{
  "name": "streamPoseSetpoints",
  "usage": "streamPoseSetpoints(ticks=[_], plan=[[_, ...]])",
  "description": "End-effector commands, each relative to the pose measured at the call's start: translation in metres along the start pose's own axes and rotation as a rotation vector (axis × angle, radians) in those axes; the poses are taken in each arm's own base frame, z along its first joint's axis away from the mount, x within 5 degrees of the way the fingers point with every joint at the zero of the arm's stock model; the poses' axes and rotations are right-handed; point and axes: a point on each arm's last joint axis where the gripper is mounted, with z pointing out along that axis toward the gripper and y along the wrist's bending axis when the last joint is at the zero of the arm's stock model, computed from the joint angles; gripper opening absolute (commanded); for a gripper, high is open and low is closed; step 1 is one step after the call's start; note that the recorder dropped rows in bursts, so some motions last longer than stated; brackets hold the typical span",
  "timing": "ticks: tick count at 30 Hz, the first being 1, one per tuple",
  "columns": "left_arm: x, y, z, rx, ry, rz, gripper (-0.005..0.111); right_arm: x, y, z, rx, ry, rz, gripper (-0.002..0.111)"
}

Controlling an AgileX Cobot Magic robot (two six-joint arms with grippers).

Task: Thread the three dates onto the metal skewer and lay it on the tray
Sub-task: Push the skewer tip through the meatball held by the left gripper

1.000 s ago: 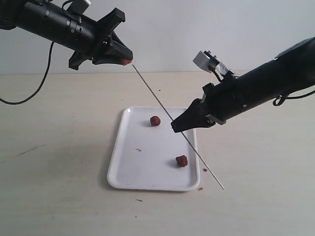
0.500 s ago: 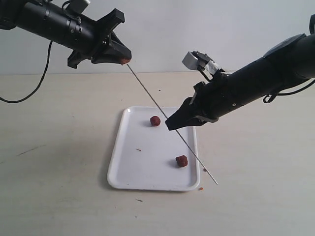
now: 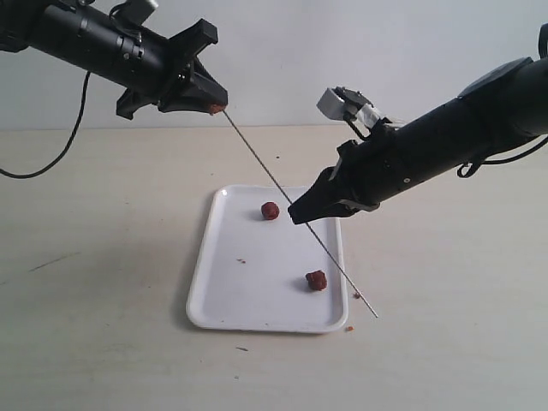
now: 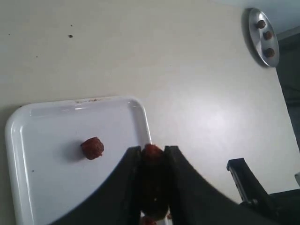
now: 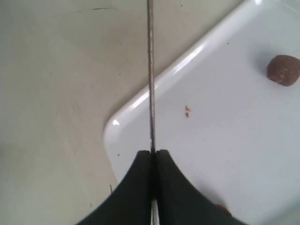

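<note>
Skewer (image 3: pixel 267 169) tip at date (image 3: pixel 215 108) in left hand (image 3: pixel 217 102).

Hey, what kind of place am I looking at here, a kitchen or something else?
Probably a robotics lab bench, not a kitchen: a black left arm and right arm work over a plain pale table against a blank wall, with just a white tray and a thin skewer as props.

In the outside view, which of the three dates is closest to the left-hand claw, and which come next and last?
1. The pinched date, right between the fingertips of the left gripper, raised above the table.
2. The upper date, lying toward the back end of the tray.
3. The lower date, near the tray's front right corner.
</note>
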Motion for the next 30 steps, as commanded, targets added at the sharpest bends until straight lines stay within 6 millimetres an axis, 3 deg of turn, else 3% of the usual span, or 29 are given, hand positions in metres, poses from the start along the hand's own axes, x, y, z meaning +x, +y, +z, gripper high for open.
streamPoseSetpoints(ticks=[1,30], plan=[[0.003,-0.009,0.004,0.006,-0.008,0.03,0.019,-0.003,0.0,-0.001,0.001,-0.013,-0.01,0.0],[0.028,-0.038,0.026,0.007,0.097,0.192,0.019,-0.02,0.003,-0.002,-0.018,-0.202,-0.044,0.0]])
